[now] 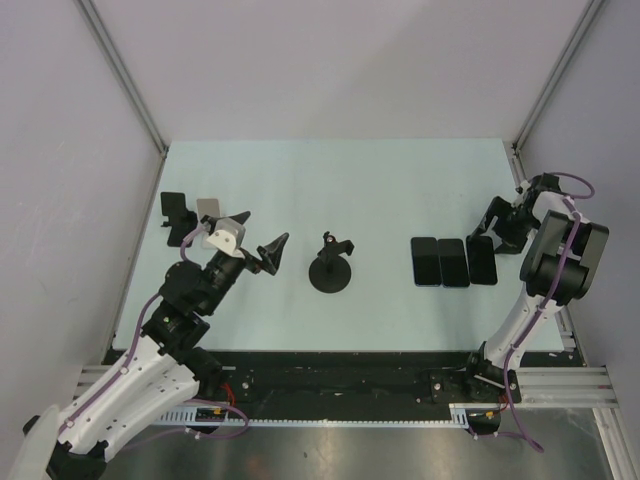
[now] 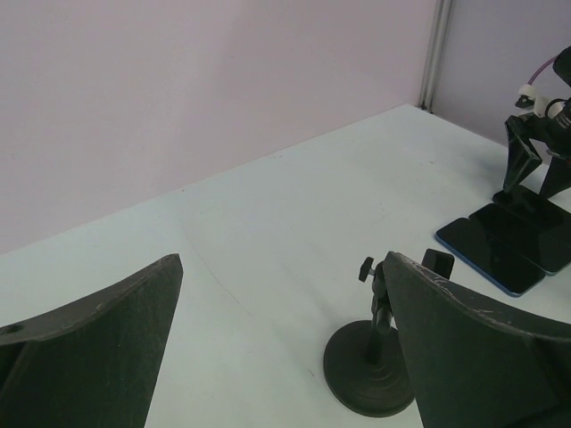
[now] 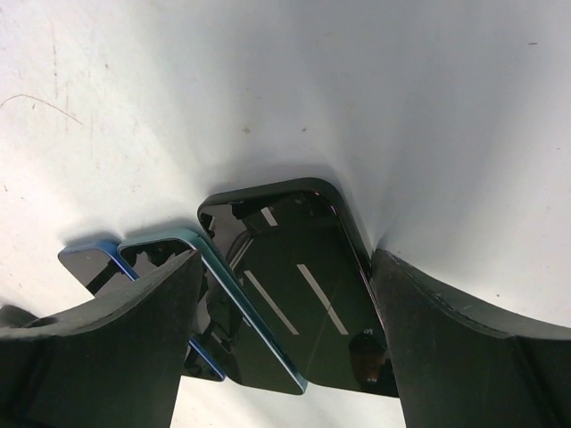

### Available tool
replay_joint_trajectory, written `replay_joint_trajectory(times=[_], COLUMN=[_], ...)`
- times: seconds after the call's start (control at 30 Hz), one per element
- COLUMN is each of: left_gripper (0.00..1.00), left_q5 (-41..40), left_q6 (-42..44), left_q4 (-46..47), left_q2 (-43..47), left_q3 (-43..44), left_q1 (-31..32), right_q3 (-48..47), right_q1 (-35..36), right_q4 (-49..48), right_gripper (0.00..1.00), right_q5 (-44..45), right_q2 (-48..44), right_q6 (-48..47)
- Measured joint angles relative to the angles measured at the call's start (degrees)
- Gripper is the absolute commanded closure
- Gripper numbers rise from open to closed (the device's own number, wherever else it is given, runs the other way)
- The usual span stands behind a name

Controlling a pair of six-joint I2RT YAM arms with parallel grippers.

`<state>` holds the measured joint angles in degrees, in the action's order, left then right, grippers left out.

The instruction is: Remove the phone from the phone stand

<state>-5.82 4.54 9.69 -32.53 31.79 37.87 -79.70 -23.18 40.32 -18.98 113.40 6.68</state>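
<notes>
Phone (image 1: 482,260) lies flat on the table (image 1: 380,180) right of the phone stand (image 1: 330,272), straddled by the spread fingers of the right gripper (image 3: 285,263), two more phones (image 1: 454,262) side by side between it and the stand, left gripper (image 2: 284,260) spread wide, gripping nothing, left of the stand.

Phone stand base (image 2: 355,382) partly behind fingers (image 2: 473,357); phones (image 2: 489,254) cut off at rt edge.
</notes>
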Motion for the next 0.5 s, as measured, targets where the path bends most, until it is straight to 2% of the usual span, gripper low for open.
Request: replay_joint_trajectory(times=[0.5], left_gripper=[0.0], left_q5=[0.48], left_q6=[-1.51], left_q4=[0.17], left_q2=[-0.92], left_q3=[-0.2], left_q1=[0.02], right_q3=[2.49], right_q1=[3.23], right_q4=[-1.16], right_gripper=[0.17], right_q5=[3.61], right_q2=[-2.67], right_q6=[-0.57])
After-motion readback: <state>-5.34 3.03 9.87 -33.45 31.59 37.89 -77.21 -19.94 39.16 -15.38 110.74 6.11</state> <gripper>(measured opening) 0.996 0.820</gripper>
